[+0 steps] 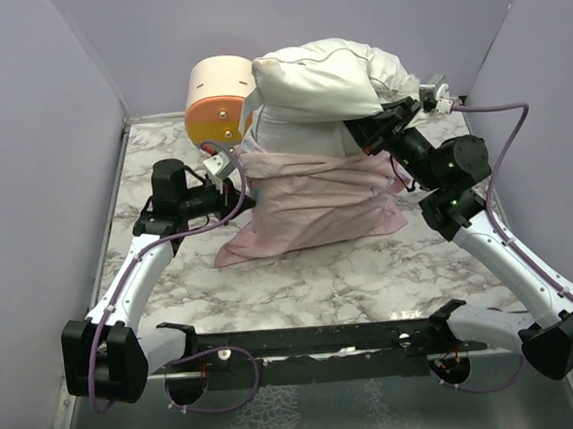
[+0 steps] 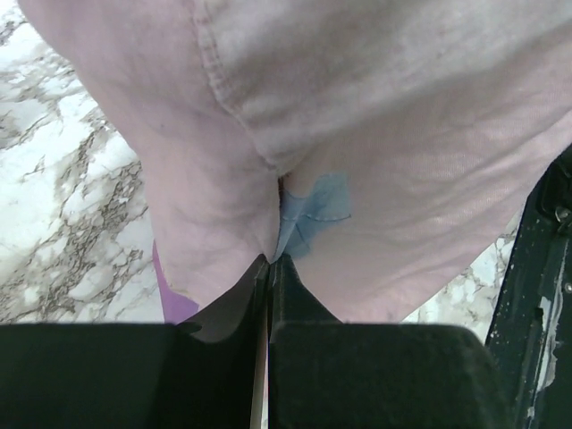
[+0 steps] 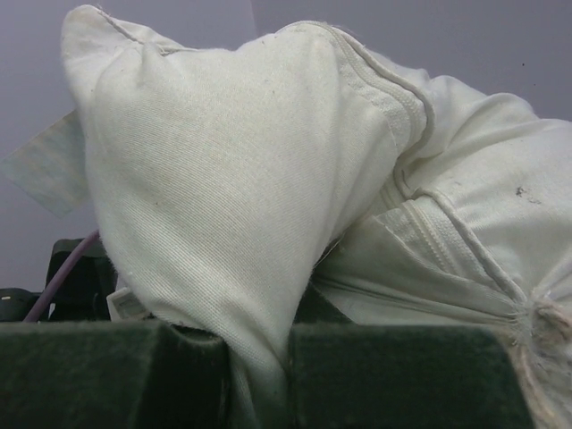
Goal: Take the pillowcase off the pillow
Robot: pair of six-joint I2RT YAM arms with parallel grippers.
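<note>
The pillow sits in the upper centre of the top view, raised off the table. Its lower end is tucked into the mouth of the pillowcase. The case slumps directly below it in the middle of the frame, pale pink side out, with its closed end spread toward the lower left.

The left gripper is about midway down the case's left edge. In the left wrist view its jaws are pressed together on a fold of pink cloth, so it is gripping the case. The right gripper is at the pillow's right flank, centre right. In its wrist view the jaws are clamped on a bunch of white pillow fabric.

The relation that matters is the line from case to pillow. The case's mouth opens toward the top of the frame and the pillow stands out of it that way, so the two should part along an up-and-down line in the top view. The left arm is nearer the case and the right arm nearer the pillow. Judging from this, most of the pillow is already out. The next move likely calls for holding the case low while the pillow goes up-frame.

A cream-and-orange drawer unit stands just beside the pillow's left end and could be nudged.
</note>
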